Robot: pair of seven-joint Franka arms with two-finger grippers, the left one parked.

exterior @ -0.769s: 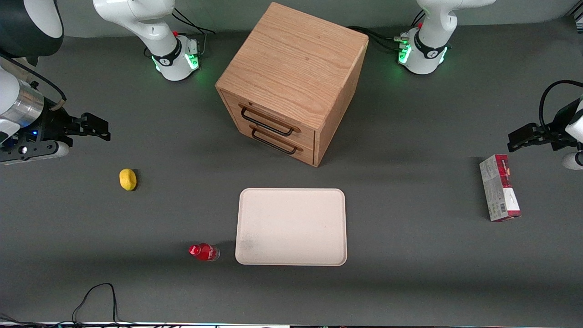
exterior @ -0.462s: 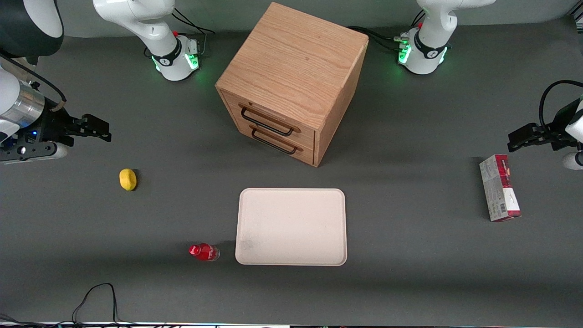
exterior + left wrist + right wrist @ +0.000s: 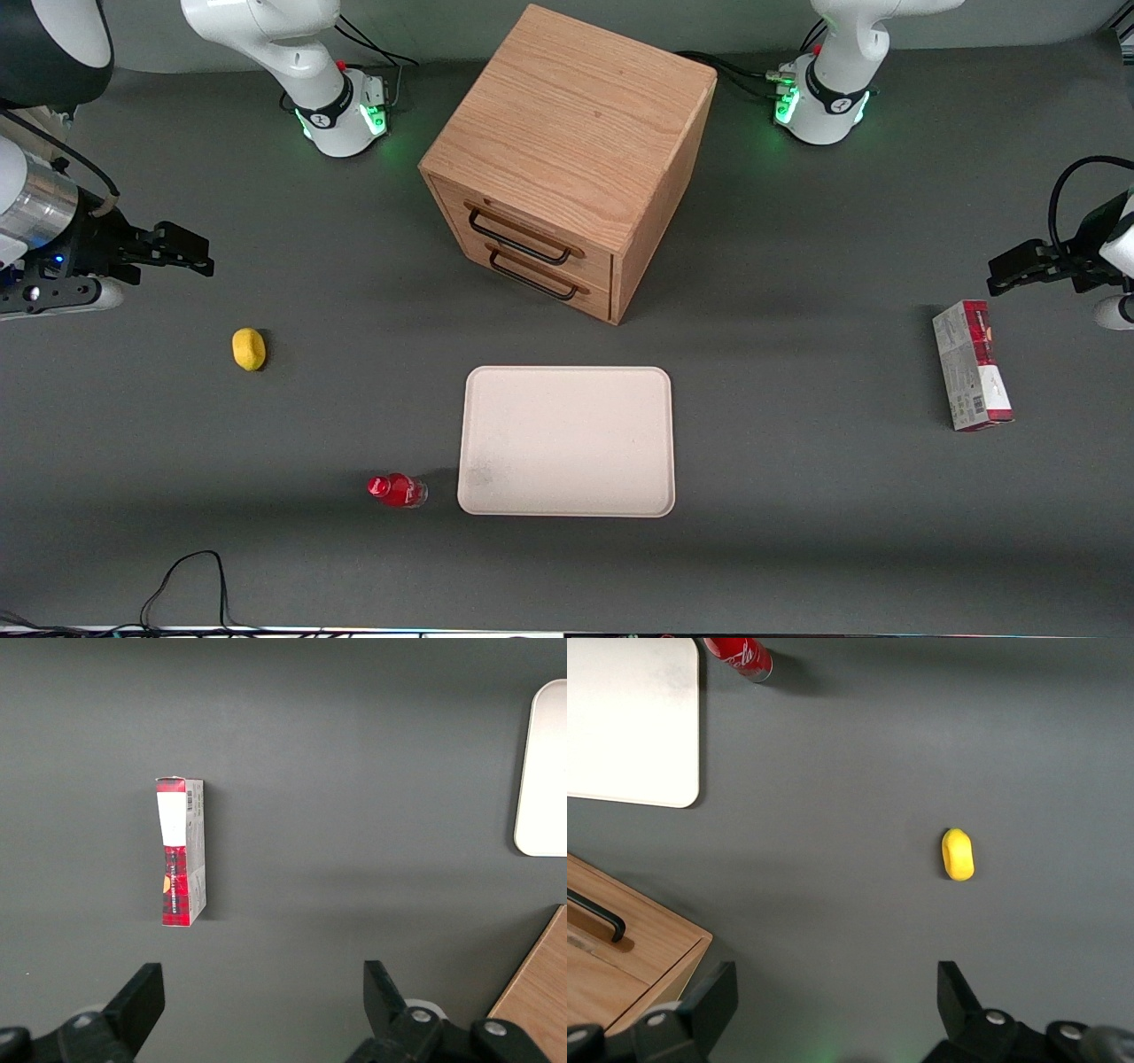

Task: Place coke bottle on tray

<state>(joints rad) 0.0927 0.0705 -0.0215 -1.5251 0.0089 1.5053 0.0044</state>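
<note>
The coke bottle (image 3: 396,490), with red cap and red label, lies on its side on the dark table, close beside the cream tray (image 3: 567,440), apart from its rim. The bottle also shows in the right wrist view (image 3: 741,657), next to the tray (image 3: 629,722). My gripper (image 3: 182,249) hangs open and empty above the table toward the working arm's end, farther from the front camera than the bottle. Its wide-spread fingers (image 3: 709,1001) frame bare table in the wrist view.
A yellow lemon-like lump (image 3: 249,348) lies between my gripper and the bottle. A wooden drawer cabinet (image 3: 567,159) stands beside the tray, farther from the front camera. A red-and-grey carton (image 3: 972,377) lies toward the parked arm's end.
My gripper has stayed in about the same place. The bottle, tray and the other things have not moved.
</note>
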